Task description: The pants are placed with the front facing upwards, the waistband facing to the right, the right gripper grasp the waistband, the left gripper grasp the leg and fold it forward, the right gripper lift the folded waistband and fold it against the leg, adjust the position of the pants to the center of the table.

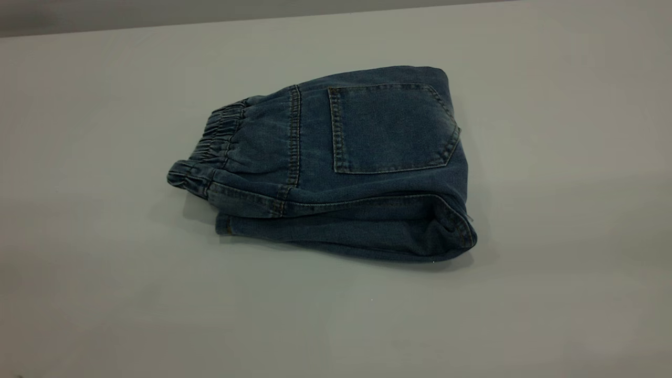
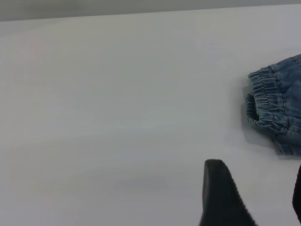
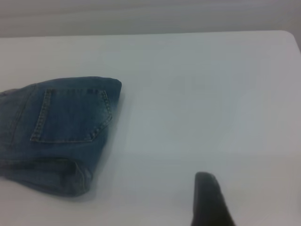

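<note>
Exterior view: one pair of pants (image 1: 336, 168) lies folded into a compact bundle on the table (image 1: 105, 294), a little above and right of the middle of the picture. Its long axis runs left to right. The waistband (image 1: 212, 144) points to the picture's left, and the folded edge sits at the right. One patch pocket (image 1: 391, 128) faces up, with layers of denim stacked beneath it along the near edge. Neither gripper appears here.

Left wrist view: one dark finger (image 2: 223, 195) of the left gripper (image 2: 256, 207) rises from the lower edge, and a sliver of a second shows at the picture's border. The gap between them is wide, so the pincer is released and holds nothing. It hangs over bare table, well apart from the waistband end of the pants.

Right wrist view: only one dark finger (image 3: 209, 200) of the right gripper is visible, so I cannot tell whether it is released or clenched. It sits over bare table, apart from the folded end of the pants, pocket up.
</note>
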